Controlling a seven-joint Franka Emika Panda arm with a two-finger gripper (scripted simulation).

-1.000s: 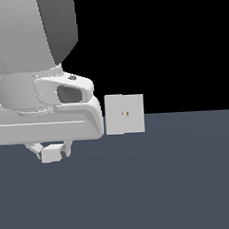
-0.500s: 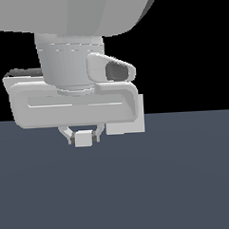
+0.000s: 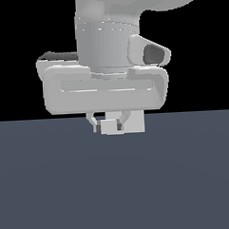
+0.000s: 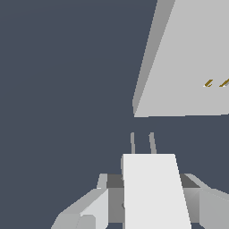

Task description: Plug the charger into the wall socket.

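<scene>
Sitting between tool (image 3: 108,122) fingers: charger (image 4: 154,190).

I can read no text, label, brand, number or sign in either view. The wall socket (image 4: 188,58), in the upper right of the wrist view, carries only two small dark-gold slots and no lettering. The charger (image 4: 152,188), at the lower centre of that frame, has a plain off-white face. In the exterior view the arm's housing in the upper half of the frame is bare of markings.
</scene>
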